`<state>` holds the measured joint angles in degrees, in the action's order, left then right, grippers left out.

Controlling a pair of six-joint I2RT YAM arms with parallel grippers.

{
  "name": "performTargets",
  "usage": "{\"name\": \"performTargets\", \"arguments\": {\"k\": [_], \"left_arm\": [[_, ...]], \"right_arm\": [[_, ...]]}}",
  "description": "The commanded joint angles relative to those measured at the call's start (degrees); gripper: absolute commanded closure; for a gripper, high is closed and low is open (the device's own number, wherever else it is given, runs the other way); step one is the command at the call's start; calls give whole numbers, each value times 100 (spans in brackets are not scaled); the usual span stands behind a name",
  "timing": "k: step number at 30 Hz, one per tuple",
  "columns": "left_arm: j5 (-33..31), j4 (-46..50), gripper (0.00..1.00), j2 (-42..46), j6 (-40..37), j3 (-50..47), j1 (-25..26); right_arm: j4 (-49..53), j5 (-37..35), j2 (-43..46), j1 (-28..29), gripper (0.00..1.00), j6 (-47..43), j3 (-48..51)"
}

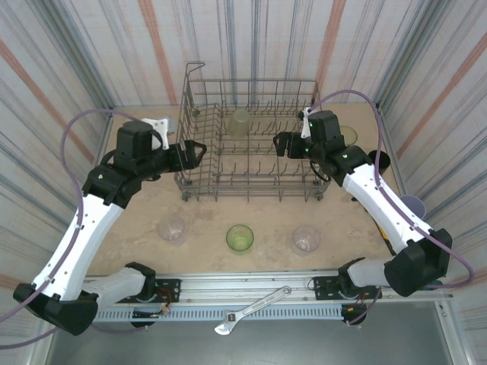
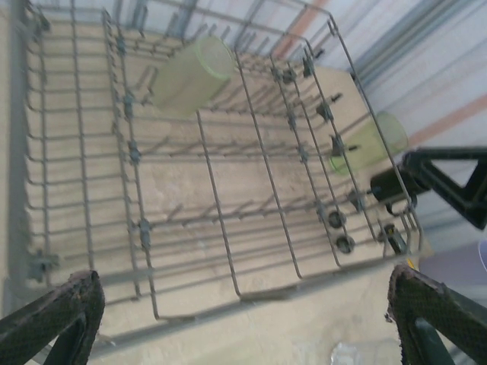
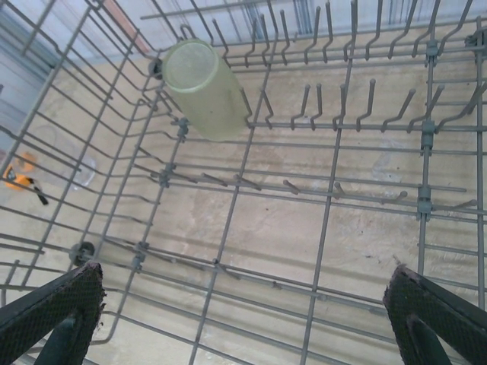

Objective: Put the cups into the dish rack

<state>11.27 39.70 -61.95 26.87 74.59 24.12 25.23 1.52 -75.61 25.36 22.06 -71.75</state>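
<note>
Light falls even and soft from above on the dish rack (image 1: 251, 181); its wires lay only a faint, blurred shadow on the pale table (image 1: 205, 220) just beneath it. Seen close from the rack's left side, the picture goes hazy and washed, the wall (image 2: 426, 53) beyond its far corner bleached pale; from its right side the wires look crisper, and the yellow-green cup (image 3: 204, 90) inside glows softly.

The white-and-black left arm (image 1: 90, 224) and right arm (image 1: 378, 201) rise from their bases, elbows outward, wrists turned inward toward each other. The left end effector (image 1: 195, 150) and right end effector (image 1: 283, 144) hang empty, jaws spread wide.
</note>
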Motion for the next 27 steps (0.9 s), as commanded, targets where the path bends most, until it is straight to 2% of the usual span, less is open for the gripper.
{"name": "performTargets", "arguments": {"k": [1,8,14,27], "left_arm": [[-381,509,1,-26,210,78,456],[-1323,801,1,-191,199,-119,1483],[-1617,816,1,-354,292,-418,2087],[-2082,450,1,-476,769,-1236,2939]], "right_arm": [[-27,41,118,-38,1,104,114],[70,82,193,-30,1,155,194],[22,148,326,-26,1,227,318],[200,196,405,-33,1,247,287]]}}
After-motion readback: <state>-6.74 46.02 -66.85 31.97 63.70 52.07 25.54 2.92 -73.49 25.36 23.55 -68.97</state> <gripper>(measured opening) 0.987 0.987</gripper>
